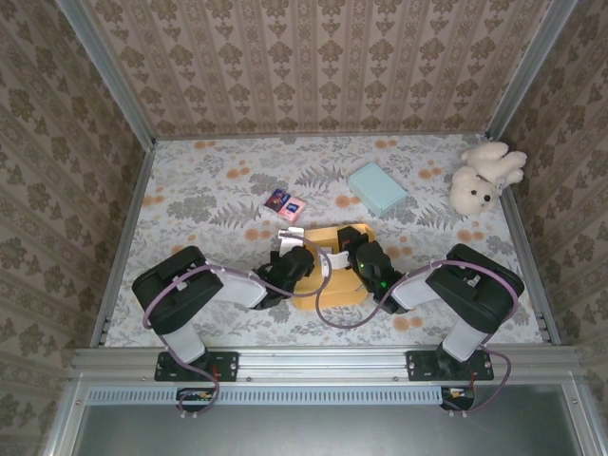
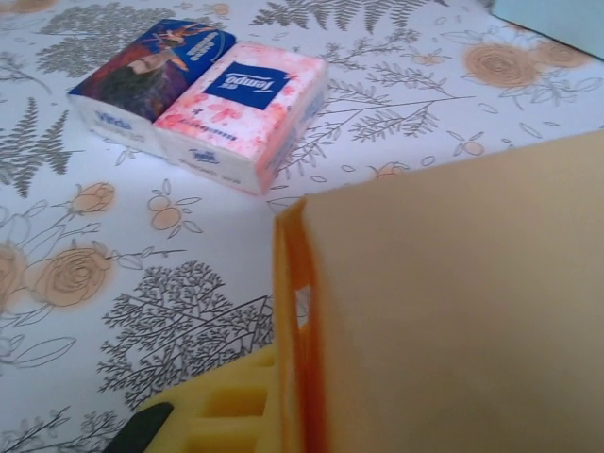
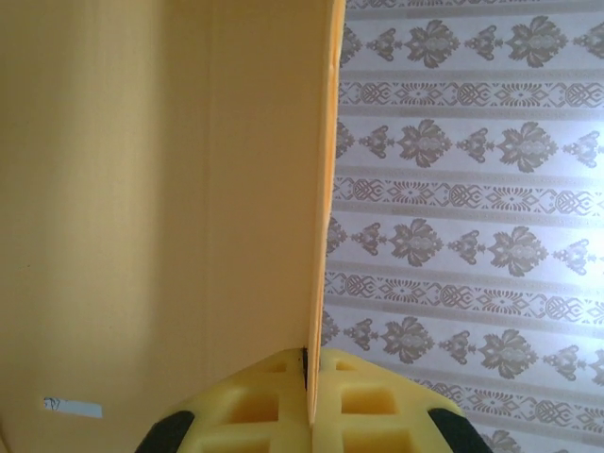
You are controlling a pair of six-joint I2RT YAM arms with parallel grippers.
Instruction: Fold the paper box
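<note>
The yellow-orange paper box [image 1: 334,291] lies half-formed on the flowered table between my two arms. My left gripper [image 1: 306,263] is at the box's left side. In the left wrist view one yellow pad [image 2: 222,406] presses against the orange edge of an upright wall [image 2: 453,311], and the other pad is hidden behind that wall. My right gripper [image 1: 359,255] holds the box's right side. In the right wrist view both yellow pads close on a thin upright panel [image 3: 189,189], with the gripper [image 3: 311,401] shut on its lower edge.
Two tissue packs, one blue [image 2: 151,71] and one pink [image 2: 241,109], lie just beyond the box [image 1: 287,204]. A light blue box [image 1: 376,187] sits farther back, and a white teddy bear [image 1: 483,176] is at the back right. Patterned walls enclose the table.
</note>
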